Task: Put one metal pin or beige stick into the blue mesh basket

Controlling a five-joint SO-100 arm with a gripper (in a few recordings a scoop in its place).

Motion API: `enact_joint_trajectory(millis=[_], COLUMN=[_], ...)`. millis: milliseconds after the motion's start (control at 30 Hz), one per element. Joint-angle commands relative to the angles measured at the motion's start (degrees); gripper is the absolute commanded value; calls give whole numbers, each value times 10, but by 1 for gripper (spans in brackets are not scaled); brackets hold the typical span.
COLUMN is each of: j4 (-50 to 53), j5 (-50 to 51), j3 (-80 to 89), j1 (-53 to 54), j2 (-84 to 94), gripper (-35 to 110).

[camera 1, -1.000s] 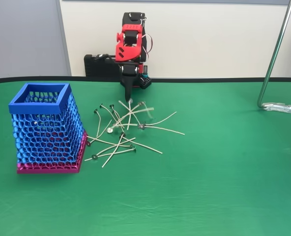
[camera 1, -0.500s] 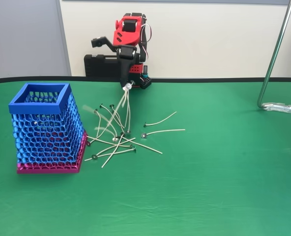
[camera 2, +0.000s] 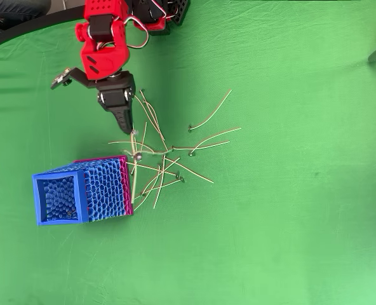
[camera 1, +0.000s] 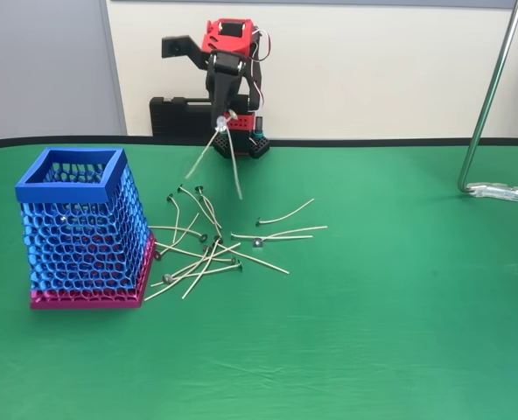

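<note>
Beige sticks (camera 1: 226,149), apparently two, are pinched at their grey metal heads by the fingers (camera 1: 221,118) and dangle above the worktop (camera 1: 399,306). Thin and light, they look springy and liable to swing; a hold near the head seems soundest. More sticks lie scattered (camera 1: 208,249) below, just beside the blue mesh basket (camera 1: 77,229), which stands left in the fixed view.

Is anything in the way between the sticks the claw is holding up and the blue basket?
Nothing visible blocks the way. The claw holds two sticks in the air above the pile of sticks. The blue mesh basket stands to the left in the fixed view, its top open, with only air between.
</note>
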Motion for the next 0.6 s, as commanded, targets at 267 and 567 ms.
enact_joint_trajectory(millis=[267,567], j4=[-135,-250], j5=[-46,-56], j3=[-19,-7], j1=[18,42], j2=[11,4], gripper=[1,1])
